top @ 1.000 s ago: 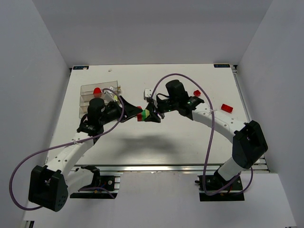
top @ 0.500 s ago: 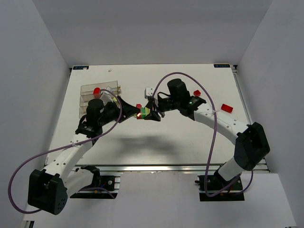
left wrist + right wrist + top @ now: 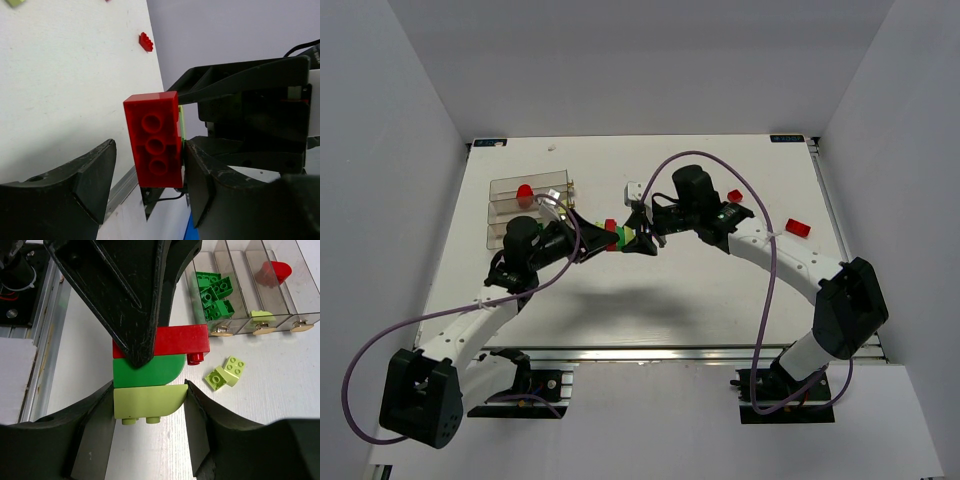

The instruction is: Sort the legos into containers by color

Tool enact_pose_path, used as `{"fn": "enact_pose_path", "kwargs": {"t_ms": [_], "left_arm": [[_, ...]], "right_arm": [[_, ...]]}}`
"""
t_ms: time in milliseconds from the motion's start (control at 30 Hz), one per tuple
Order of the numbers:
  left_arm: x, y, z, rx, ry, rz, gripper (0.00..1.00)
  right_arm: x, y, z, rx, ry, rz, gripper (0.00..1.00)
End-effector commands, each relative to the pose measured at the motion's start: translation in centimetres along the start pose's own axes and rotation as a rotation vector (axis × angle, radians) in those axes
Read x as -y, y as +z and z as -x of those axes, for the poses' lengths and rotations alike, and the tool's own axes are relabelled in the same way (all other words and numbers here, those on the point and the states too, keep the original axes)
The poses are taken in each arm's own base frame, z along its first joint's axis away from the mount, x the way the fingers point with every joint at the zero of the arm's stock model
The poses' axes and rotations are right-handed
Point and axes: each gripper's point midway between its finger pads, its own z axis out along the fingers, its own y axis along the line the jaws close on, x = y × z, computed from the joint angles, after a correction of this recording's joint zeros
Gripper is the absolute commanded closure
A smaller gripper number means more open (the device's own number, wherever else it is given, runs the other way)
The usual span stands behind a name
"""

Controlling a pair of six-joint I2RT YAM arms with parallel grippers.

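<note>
Mid-surface between the two arms, the right fingers (image 3: 95, 435) clamp a stack of legos (image 3: 150, 372) by its lime bottom brick (image 3: 147, 402), with a dark green brick (image 3: 145, 371) in the middle and a red brick (image 3: 155, 140) on top. The left fingers (image 3: 95, 175) stand open around that red brick, one just against its side and the other a gap away. On the left of the white surface (image 3: 700, 290) sits the clear tray (image 3: 500, 215). Dark green legos (image 3: 215, 292) fill one compartment, a lime piece (image 3: 261, 315) sits at the end of the next, and a red piece (image 3: 272, 271) lies in the third. Two lime bricks (image 3: 225, 372) lie loose just beside the tray, and two loose red legos (image 3: 735, 196) rest well off to the right.
</note>
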Motion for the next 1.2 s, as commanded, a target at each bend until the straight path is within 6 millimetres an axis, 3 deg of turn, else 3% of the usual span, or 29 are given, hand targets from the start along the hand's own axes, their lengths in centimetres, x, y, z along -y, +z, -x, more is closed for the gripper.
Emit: {"fn": "enact_pose_path", "kwargs": {"t_ms": [0, 233, 300, 500, 1167], "left_arm": [[1.3, -0.1, -0.1, -0.006, 0.01, -0.06, 0.34], [1.4, 0.1, 0.3, 0.001, 0.009, -0.057, 0.48], [1.5, 0.1, 0.4, 0.005, 0.011, -0.054, 0.48], [1.8, 0.1, 0.9, 0.015, 0.019, -0.041, 0.34], [2.2, -0.2, 2.1, 0.059, 0.009, -0.046, 0.36]], "right_arm": [[0.3, -0.7, 3.9, 0.084, -0.07, -0.008, 1.0], [0.2, -0.6, 3.4, 0.076, -0.068, -0.008, 1.0], [0.2, -0.6, 3.2, 0.072, -0.067, -0.011, 1.0], [0.1, -0.7, 3.1, 0.07, -0.069, -0.012, 1.0], [0.1, -0.7, 2.7, 0.062, -0.068, -0.018, 1.0]]}}
